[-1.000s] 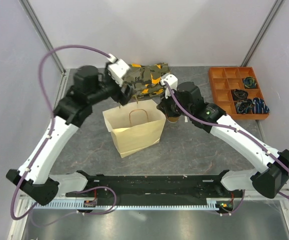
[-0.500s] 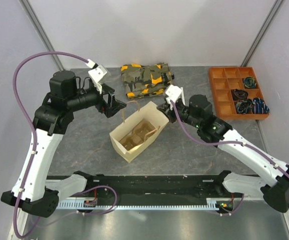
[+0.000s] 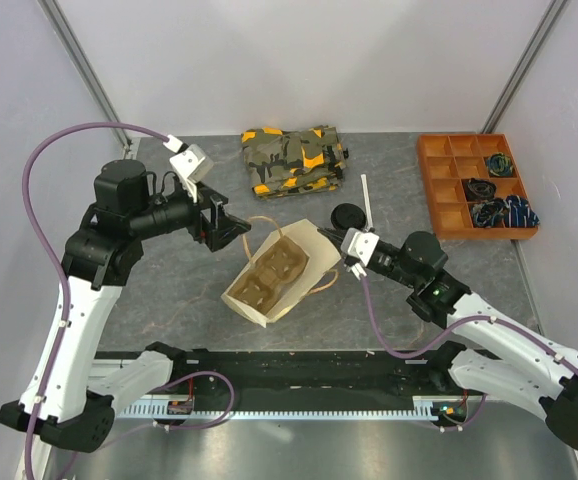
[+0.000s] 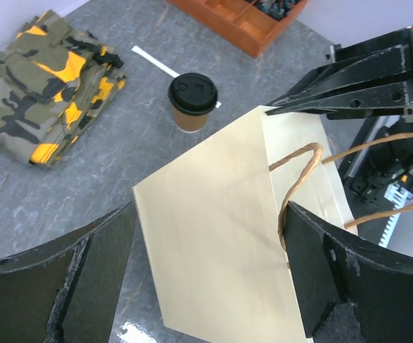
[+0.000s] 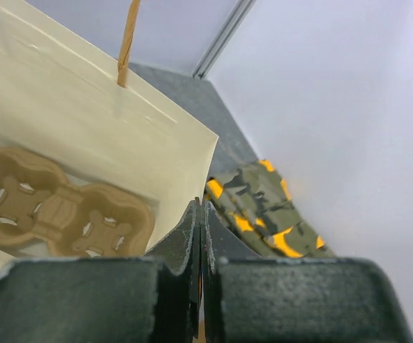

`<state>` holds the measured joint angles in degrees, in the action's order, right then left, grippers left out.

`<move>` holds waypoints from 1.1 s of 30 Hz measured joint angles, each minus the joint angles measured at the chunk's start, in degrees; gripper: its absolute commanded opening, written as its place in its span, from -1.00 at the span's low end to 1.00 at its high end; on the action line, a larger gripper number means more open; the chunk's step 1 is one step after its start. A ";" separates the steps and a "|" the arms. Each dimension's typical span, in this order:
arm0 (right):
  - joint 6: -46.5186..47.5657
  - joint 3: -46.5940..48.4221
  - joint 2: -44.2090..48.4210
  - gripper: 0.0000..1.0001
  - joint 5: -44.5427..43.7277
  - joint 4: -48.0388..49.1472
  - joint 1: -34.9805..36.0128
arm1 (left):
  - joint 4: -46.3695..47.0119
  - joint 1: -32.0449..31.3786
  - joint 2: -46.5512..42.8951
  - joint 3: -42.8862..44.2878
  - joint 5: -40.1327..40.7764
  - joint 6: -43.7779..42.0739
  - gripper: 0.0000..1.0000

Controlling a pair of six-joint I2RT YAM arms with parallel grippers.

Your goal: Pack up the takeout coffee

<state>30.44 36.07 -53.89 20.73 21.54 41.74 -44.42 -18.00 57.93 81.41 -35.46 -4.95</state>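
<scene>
The takeout coffee [image 3: 347, 216], a tan cup with a black lid, stands upright behind the bag; it also shows in the left wrist view [image 4: 192, 101]. The tan paper bag [image 3: 299, 262] leans over with its mouth open, and the brown pulp tray [image 3: 269, 272] lies inside it [image 5: 56, 211]. My right gripper [image 3: 341, 264] is shut on the bag's rim [image 5: 201, 204]. My left gripper [image 3: 231, 232] is open beside the bag's far-left side. Its fingers straddle the bag wall [image 4: 221, 236] without touching it, and a handle loop [image 4: 296, 171] lies by its right finger.
A folded camouflage cloth [image 3: 294, 158] lies at the back. A white straw [image 3: 367, 200] lies beside the cup. An orange compartment tray [image 3: 474, 185] with small items sits at the back right. White walls close in the table.
The bag went from upright to tilted open, showing the tray. My right gripper pulled its rim towards the near side, uncovering the cup. My left arm drew back to the left.
</scene>
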 measured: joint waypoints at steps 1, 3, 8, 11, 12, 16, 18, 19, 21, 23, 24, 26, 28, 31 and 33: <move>0.85 -0.68 0.39 -1.00 0.20 1.03 0.11 | -0.04 0.00 -0.50 -0.35 -0.55 0.00 0.79; 2.80 -1.90 0.83 -1.00 0.46 3.41 0.46 | -0.04 0.00 -1.62 -0.74 -1.40 -0.04 0.79; 6.64 -3.15 0.74 -1.00 1.16 7.54 1.11 | 0.00 0.00 -5.53 -2.38 -4.31 -1.68 0.79; 7.32 -3.15 0.70 -1.00 1.73 8.31 1.18 | 0.00 0.00 -6.71 -2.67 -5.27 -2.47 0.79; 7.28 -2.99 0.68 -1.00 1.84 7.91 1.18 | 0.00 0.00 -6.75 -2.67 -5.40 -2.69 0.79; 5.73 1.60 -0.61 -1.00 1.97 0.44 1.20 | 0.00 0.00 -5.88 -2.62 -5.16 -2.71 0.79; 4.83 6.03 -2.05 -1.00 1.64 -5.25 1.31 | 0.00 0.00 -4.87 -2.56 -4.98 -2.62 0.79; 4.22 8.66 -3.02 -1.00 1.31 -8.11 1.46 | 0.00 0.00 -4.33 -2.49 -4.61 -2.47 0.79; 3.06 13.09 -4.68 -1.00 0.48 -12.79 1.68 | 0.02 0.00 -3.06 -2.49 -3.39 -1.92 0.79; 1.81 15.93 -5.90 -1.00 -0.24 -16.48 1.84 | 0.04 0.00 -1.95 -2.49 -1.88 -1.18 0.79; 1.16 17.00 -6.62 -1.00 -0.55 -18.10 1.90 | 0.11 0.00 -1.66 -2.49 -1.25 -0.87 0.79; -0.22 18.91 -8.41 -1.00 -1.36 -21.68 1.92 | 0.59 0.00 -1.27 -2.49 0.44 -0.13 0.79; -1.51 20.63 -10.51 -1.00 -1.92 -25.09 1.92 | 1.29 0.04 -0.90 -2.49 2.12 0.72 0.79; -3.74 24.11 -14.27 -0.86 -3.48 -31.17 1.99 | 1.84 0.28 0.00 -2.45 4.00 1.60 0.79; -4.85 25.38 -15.47 -0.56 -4.33 -33.00 2.01 | 2.10 0.33 0.44 -2.45 4.83 1.97 0.79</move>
<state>25.58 61.45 -69.36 16.40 -11.46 43.75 -42.33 -17.67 58.37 78.96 -30.63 -2.98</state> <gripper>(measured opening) 0.053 0.895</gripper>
